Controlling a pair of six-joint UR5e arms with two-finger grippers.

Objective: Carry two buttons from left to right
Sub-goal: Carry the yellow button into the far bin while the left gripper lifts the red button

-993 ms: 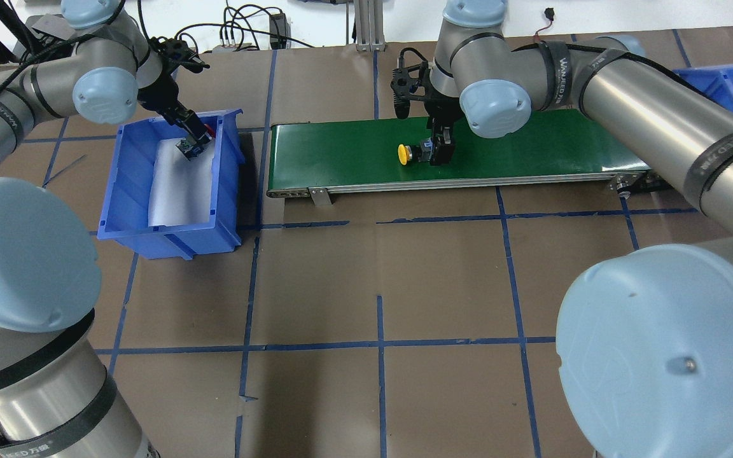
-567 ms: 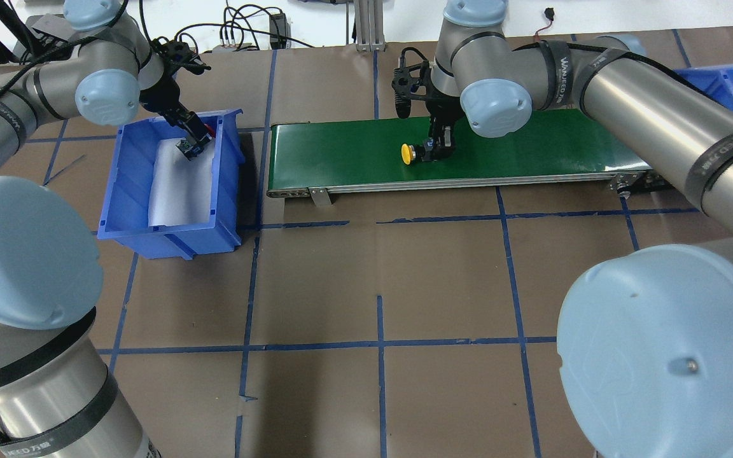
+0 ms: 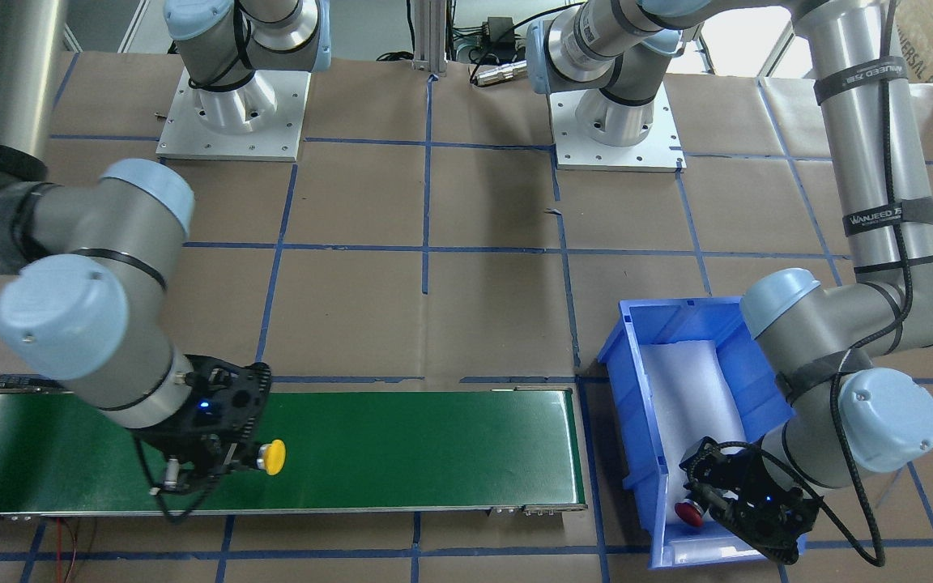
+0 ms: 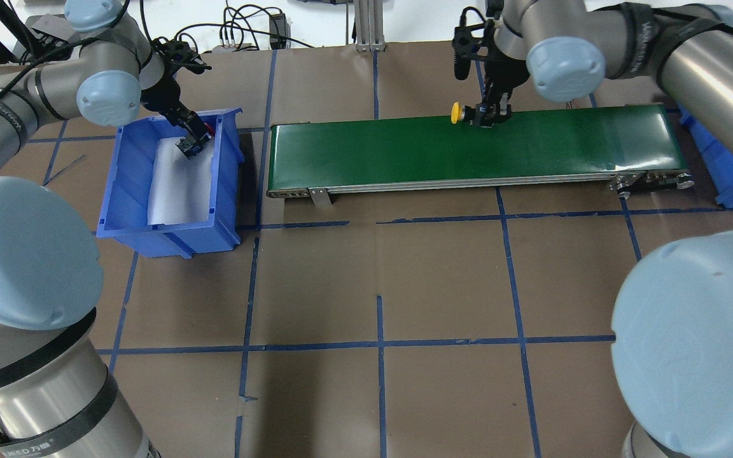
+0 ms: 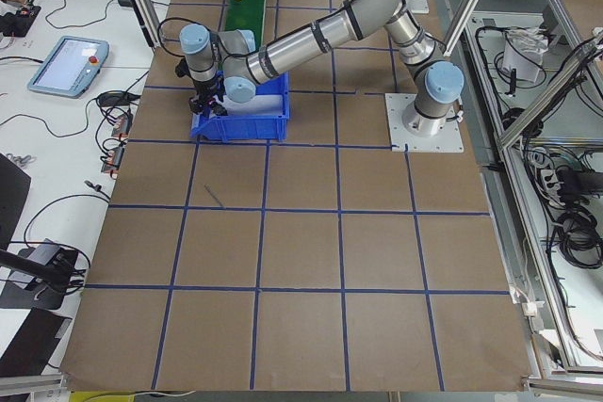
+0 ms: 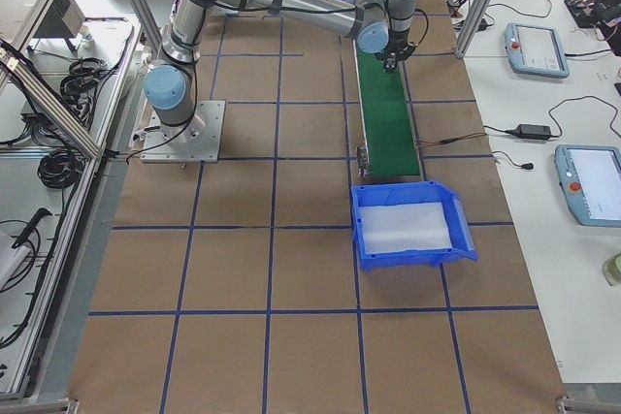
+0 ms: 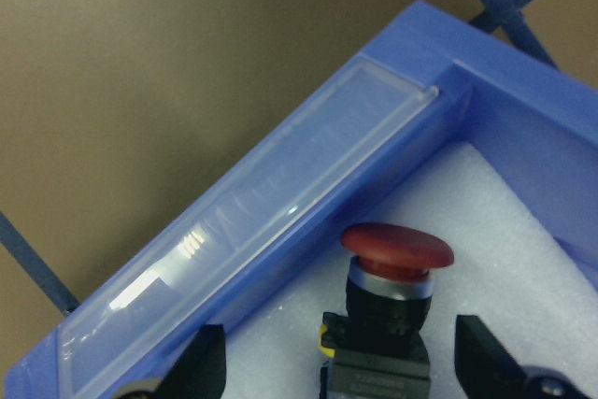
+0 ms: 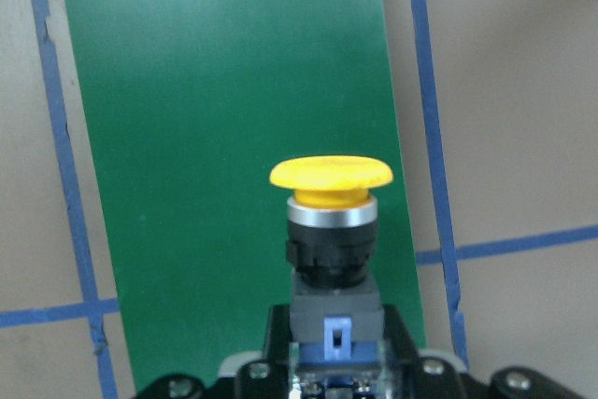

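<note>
The yellow button (image 4: 457, 112) is in my right gripper (image 4: 490, 114), which is shut on its black body and holds it above the far edge of the green belt (image 4: 468, 149). In the right wrist view the yellow cap (image 8: 330, 175) points away over the belt. It also shows in the front-facing view (image 3: 273, 457). The red button (image 7: 396, 249) lies on white foam in the left blue bin (image 4: 125, 191), near its far corner. My left gripper (image 4: 189, 143) is low in that bin, open, with a finger (image 7: 201, 371) on each side of the button, not touching it.
The belt runs left to right at mid-table. A second blue bin (image 4: 729, 178) sits past its right end, partly hidden by my right arm; it also shows in the exterior right view (image 6: 408, 225). The brown table (image 4: 379, 286) carries blue tape lines.
My right gripper has lifted the yellow button off the belt and carried it up and to the right. My left gripper has stayed in the bin around the red button.
</note>
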